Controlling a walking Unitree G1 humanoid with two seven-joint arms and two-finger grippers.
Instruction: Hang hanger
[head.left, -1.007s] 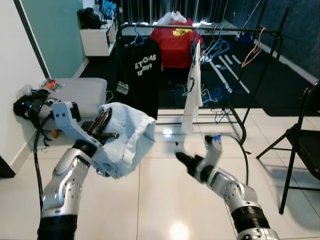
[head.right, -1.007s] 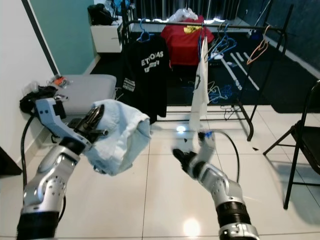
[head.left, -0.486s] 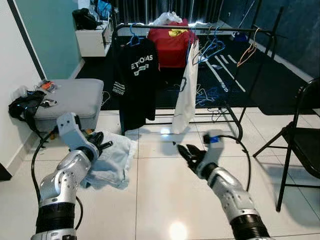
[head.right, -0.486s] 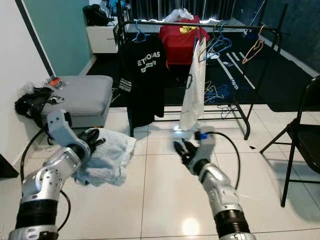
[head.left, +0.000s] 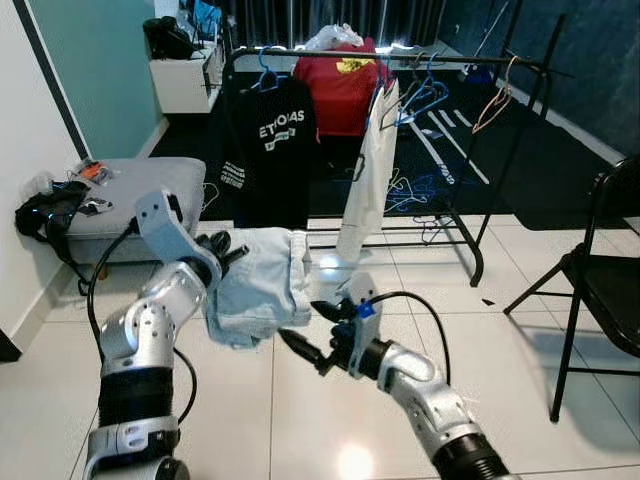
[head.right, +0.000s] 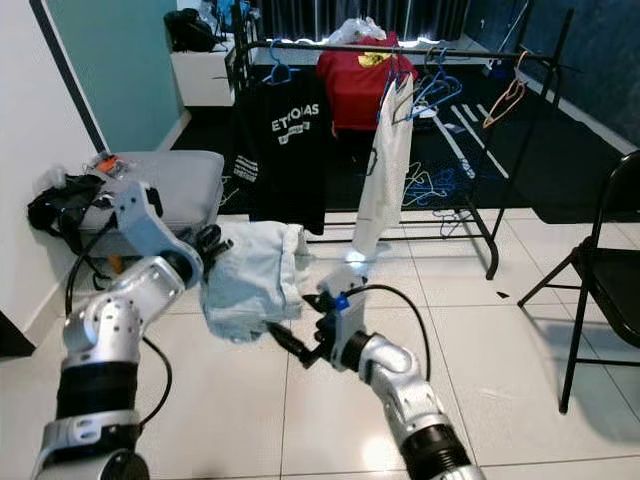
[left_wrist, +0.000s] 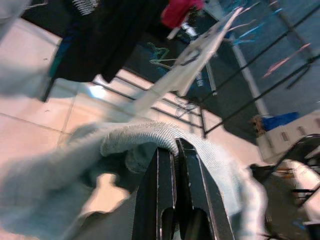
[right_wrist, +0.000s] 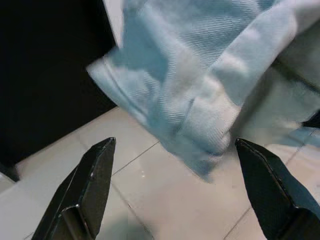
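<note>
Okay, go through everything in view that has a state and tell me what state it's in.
Left gripper: shut on the light blue garment.
Light blue garment: held up off the floor, bunched.
Right gripper: open, pointing at the garment.
Black T-shirt: hanging on the rack.
White garment: hanging.
Folding chair: unfolded, standing.

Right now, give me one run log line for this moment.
left gripper: fingers shut on light blue garment | right gripper: fingers open, reaching toward garment | clothes rack: ahead

clothes rack (head.left: 480, 62) stands ahead across the floor; t-shirt (head.left: 270, 150) hangs at its left end, a white garment (head.left: 365, 180) beside it toward the middle. ottoman (head.left: 140, 190) sits left of the rack, folding chair (head.left: 600, 290) at right, nearer the robot.
</note>
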